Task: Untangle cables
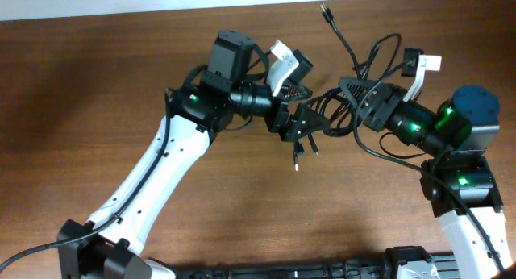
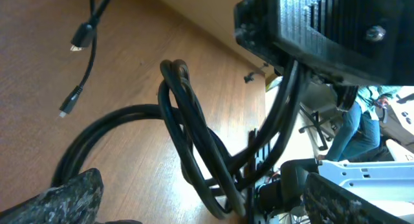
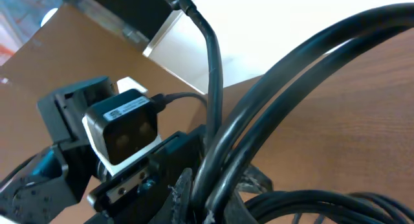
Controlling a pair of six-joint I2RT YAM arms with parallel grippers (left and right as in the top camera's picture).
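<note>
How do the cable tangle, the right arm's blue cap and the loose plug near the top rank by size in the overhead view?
1. cable tangle, by far the widest spread
2. blue cap
3. loose plug
No close calls.

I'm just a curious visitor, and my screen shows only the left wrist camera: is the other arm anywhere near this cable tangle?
Observer: Yes. From overhead, the right gripper sits right at the cables, close beside the left gripper.
Operator: I see two small plugs on loose ends. Are there any more?
Observer: One more. Another plug end reaches toward the far edge of the table, beyond both grippers.
</note>
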